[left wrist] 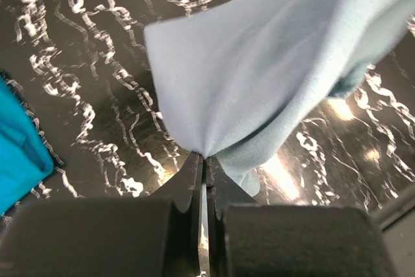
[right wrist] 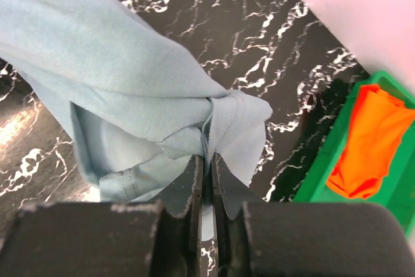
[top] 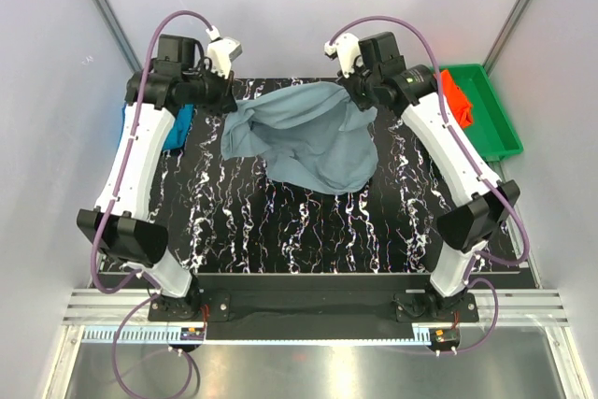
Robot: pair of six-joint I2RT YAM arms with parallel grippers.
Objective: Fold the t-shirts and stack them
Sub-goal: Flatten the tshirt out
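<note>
**Hazard notice: grey-blue t-shirt held between both grippers**

**Current condition.** The grey-blue t-shirt is suspended over the far half of the black marbled table. Its lower part sags down toward the table centre. The left gripper has its jaws pressed together on a thin gather of cloth near one corner. The right gripper is likewise pinched closed, on a bunched fold that includes a stitched hem. The teal t-shirt lies at the left table edge, close to the left arm. The orange-red t-shirt rests in the green tray on the right.

**Probable faults and causes.**

1. Slip at the left grip. Only a small tuck of fabric sits between the jaws, so a sideways pull to tension the shirt may draw it out.
2. Uneven spread. The right grip appears to trap several layers. If these are lowered as held, the shirt is likely to land twisted or doubled, and the fold lines will be off.
3. Creased lay-down. The cloth hangs slack and rumpled between the grips. Lowering it without first taking up the slack will probably set in wrinkles.
4. Collateral drag. A wide sweep of the left arm could catch the teal t-shirt. A wide sweep of the right arm could knock the tray.
</note>
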